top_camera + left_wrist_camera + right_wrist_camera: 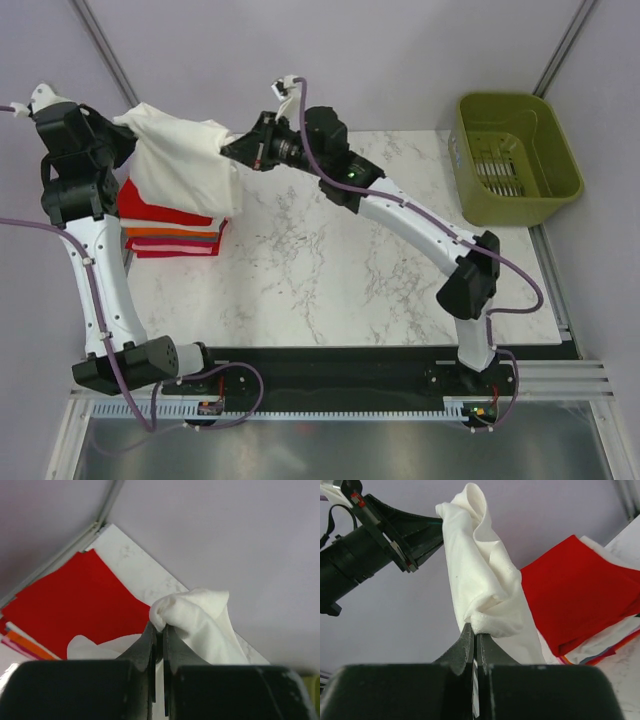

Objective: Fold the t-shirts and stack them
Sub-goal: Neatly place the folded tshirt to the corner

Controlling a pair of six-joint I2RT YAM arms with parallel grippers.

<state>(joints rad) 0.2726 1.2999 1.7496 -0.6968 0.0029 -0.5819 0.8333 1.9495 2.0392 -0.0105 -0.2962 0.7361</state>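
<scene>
Cloth of the white t-shirt (185, 165) is clenched in my left fingers (144, 652) and right fingers (462, 652), spread above the nine-o'clock stack (170, 238) to land flat.

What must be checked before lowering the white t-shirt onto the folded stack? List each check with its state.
1. Left gripper shut on the large plain white cloth t-shirt: ok.
2. Right gripper shut on the same t-shirt: ok.
3. T-shirt hangs over the stack of folded red, orange and white t-shirts: ok.
4. T-shirt spread flat between the grippers: ok.
5. Its lower edge clear of the stack: cannot tell.
6. Olive-green plastic basket away from the stack: ok.
</scene>
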